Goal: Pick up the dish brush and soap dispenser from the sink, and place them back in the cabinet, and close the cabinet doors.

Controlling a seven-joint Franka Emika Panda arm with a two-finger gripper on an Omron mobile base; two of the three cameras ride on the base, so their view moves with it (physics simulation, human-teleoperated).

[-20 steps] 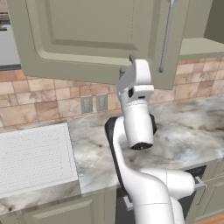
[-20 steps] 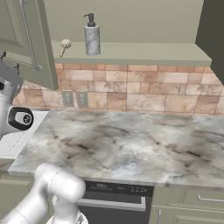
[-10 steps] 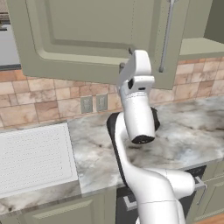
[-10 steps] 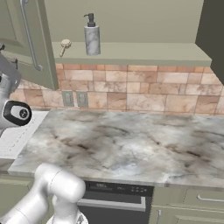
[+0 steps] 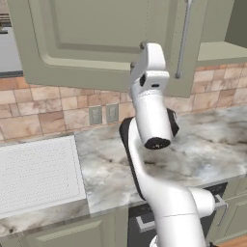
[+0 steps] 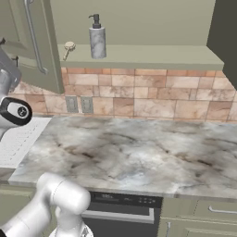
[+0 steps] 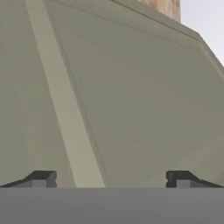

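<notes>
Soap dispenser (image 6: 97, 37), a grey bottle with a black pump top, is seen standing upright on the lower shelf of the open olive-green cabinet (image 6: 139, 56) in the right base view. Just to its left on the same shelf, the dish brush (image 6: 68, 48) is seen lying with its round tan head toward the back, apart from the bottle. One cabinet door (image 5: 101, 41) is shown swung outward in the left base view, its long silver bar handle (image 5: 183, 41) near its right edge; in the right base view the same door (image 6: 32, 41) appears at the left edge. The white arm (image 5: 152, 125) is raised against the lower edge of this door. In the hand view, the gripper (image 7: 111, 179) is shown with its two dark fingertips (image 7: 41, 178) spread wide apart, nothing between them, facing the recessed green panel at close range. Whether the tips touch the door cannot be told. The ribbed drainboard of the sink (image 5: 34, 176) is visible at left on the marble counter (image 6: 139, 155), below the tiled backsplash (image 6: 152, 97).
</notes>
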